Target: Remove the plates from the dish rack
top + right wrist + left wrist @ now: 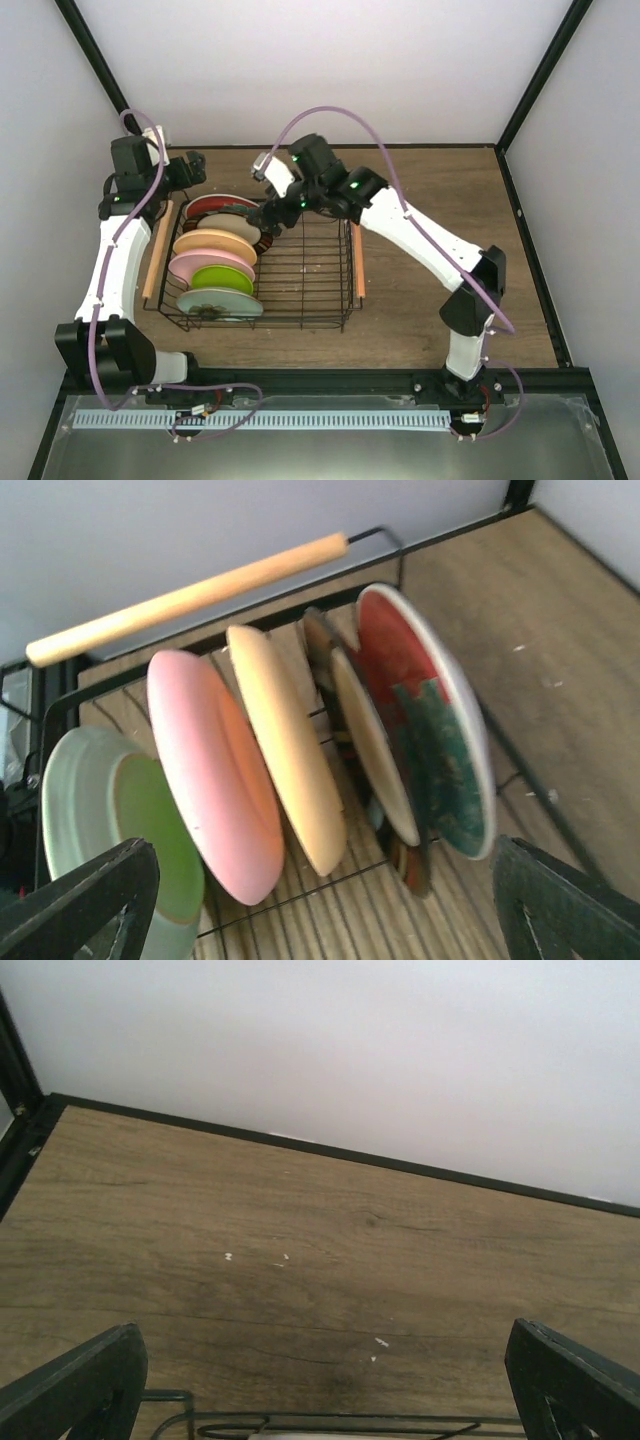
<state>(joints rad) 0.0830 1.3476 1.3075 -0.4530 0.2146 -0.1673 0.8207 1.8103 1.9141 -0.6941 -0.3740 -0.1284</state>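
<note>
The right gripper point(263, 213) is hovering over the far part of the dish rack point(325, 285), its jaws spread wide and holding nothing; six plates are standing on edge in a row just below and ahead of it. The red plate with teal flowers point(440, 730) is sitting nearest one finger point(565, 905); the beige plate point(375, 735) is leaning just beside it; the orange plate point(285, 740), pink plate point(215, 780), lime green plate point(160, 825) and mint plate point(70, 780) are trailing off toward the other finger. The left gripper point(320, 1370) is also gaping wide and empty, looking out over the table point(300, 1220); only the rack's wire edge is showing just beneath it.

The trouble likely lies in the crowding. The red and beige plates are standing so close together that a finger coming down between them may be knocking one over or wedging against both; jaws this wide may be closing on two rims at once. A glazed rim pinched off-centre could be slipping or swinging as it rises; a plate drawn out at an angle may be catching a wire and dragging the rack along. The wooden handle point(190, 595) beyond the plates is another thing a tilted plate could be striking.
</note>
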